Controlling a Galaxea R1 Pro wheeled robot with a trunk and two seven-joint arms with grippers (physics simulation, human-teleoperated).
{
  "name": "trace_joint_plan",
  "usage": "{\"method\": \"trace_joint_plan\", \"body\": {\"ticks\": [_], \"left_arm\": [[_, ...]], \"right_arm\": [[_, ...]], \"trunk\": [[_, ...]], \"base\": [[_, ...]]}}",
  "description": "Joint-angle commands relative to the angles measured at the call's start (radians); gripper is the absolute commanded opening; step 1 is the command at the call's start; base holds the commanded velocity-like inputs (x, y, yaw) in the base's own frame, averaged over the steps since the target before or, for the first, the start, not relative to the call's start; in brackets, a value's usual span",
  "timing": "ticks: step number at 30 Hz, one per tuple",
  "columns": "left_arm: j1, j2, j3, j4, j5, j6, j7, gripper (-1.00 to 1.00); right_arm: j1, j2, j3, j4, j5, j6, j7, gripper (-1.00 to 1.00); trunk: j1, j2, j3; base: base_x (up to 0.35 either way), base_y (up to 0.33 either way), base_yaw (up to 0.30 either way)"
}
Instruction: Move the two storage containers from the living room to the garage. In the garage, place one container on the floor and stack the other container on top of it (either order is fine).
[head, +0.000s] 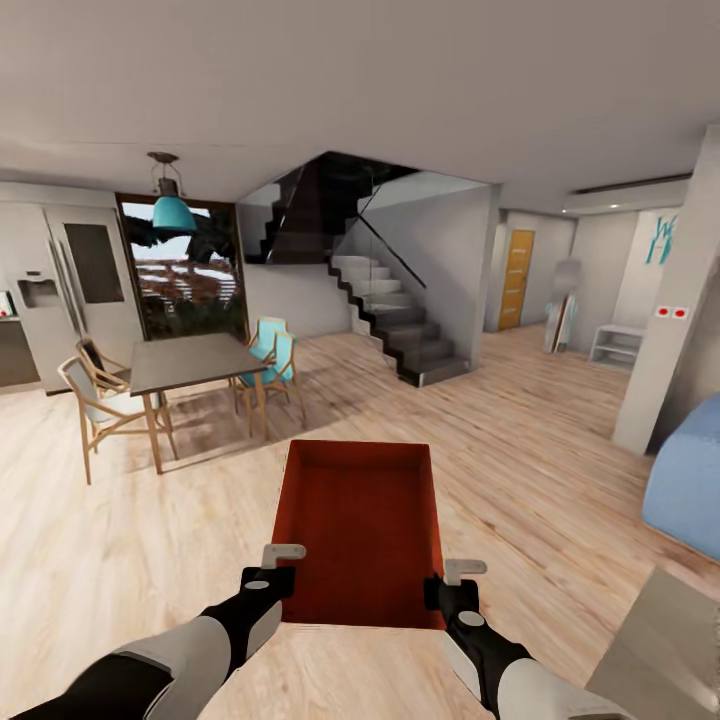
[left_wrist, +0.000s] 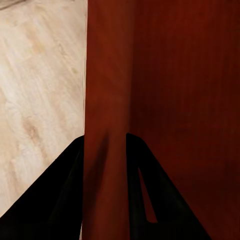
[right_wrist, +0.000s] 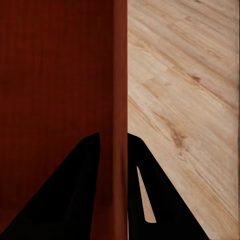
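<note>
One red-orange storage container (head: 360, 530), open-topped and empty, hangs in front of me above the light wood floor (head: 540, 470) of the living room. My left gripper (head: 284, 560) is shut on the container's left wall near its near corner. My right gripper (head: 456, 573) is shut on the right wall opposite. In the left wrist view the black fingers (left_wrist: 60, 195) straddle the red wall (left_wrist: 107, 90). The right wrist view shows the other wall (right_wrist: 119, 75) pinched between dark fingers (right_wrist: 150, 180) the same way.
A dining table (head: 195, 360) with chairs stands ahead left, a fridge (head: 50, 290) behind it. A dark staircase (head: 400, 320) rises ahead. Beyond it a hallway leads to an orange door (head: 516, 280). A white pillar (head: 670, 330) and blue sofa (head: 690, 480) are at right.
</note>
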Motion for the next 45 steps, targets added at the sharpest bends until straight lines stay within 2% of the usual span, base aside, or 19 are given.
{"method": "trace_joint_plan", "body": {"ticks": [1, 12, 39, 45], "left_arm": [[0.0, 0.015, 0.021, 0.003, 0.014, -0.004, 0.02, -1.0], [0.0, 0.015, 0.021, 0.002, 0.014, -0.005, 0.02, -1.0], [0.0, 0.015, 0.021, 0.003, 0.014, -0.006, 0.02, -1.0], [0.0, 0.015, 0.021, 0.003, 0.014, -0.006, 0.02, -1.0]], "right_arm": [[-0.002, 0.001, -0.031, -0.023, 0.016, -0.022, -0.001, -1.0], [-0.002, 0.001, -0.031, -0.023, 0.015, -0.023, -0.001, -1.0], [-0.002, 0.0, -0.031, -0.023, 0.015, -0.022, -0.001, -1.0], [-0.002, 0.001, -0.032, -0.023, 0.015, -0.022, -0.001, -1.0]], "trunk": [[0.001, -0.001, -0.002], [0.001, -0.001, -0.002], [0.001, -0.001, -0.002], [0.001, -0.001, -0.002]], "base": [[0.321, 0.141, -0.278], [0.321, 0.141, -0.257], [0.321, 0.137, -0.008], [0.321, 0.107, -0.182]]}}
